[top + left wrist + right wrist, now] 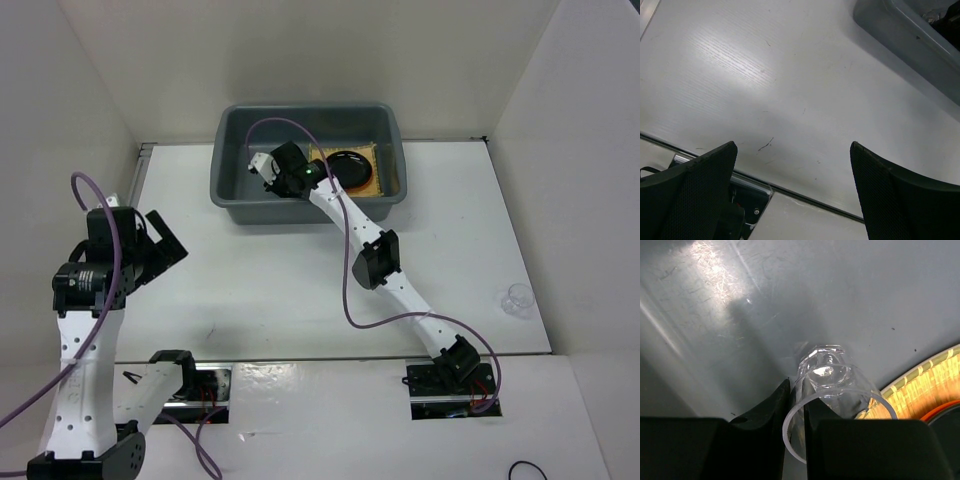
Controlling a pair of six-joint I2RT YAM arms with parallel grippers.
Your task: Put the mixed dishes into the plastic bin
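The grey plastic bin stands at the back of the table. Inside it on the right lies the tan woven mat with the black plate on it. An orange plate rim shows under the black plate. My right gripper is inside the bin's left half. It is shut on the wall of a clear cup, one finger inside and one outside, just above the bin floor beside the mat. A second clear cup stands on the table at the right. My left gripper is open and empty above the table.
White walls enclose the table on the left, back and right. The bin's near left corner shows at the top right of the left wrist view. A metal strip runs along the table's near edge by the arm bases.
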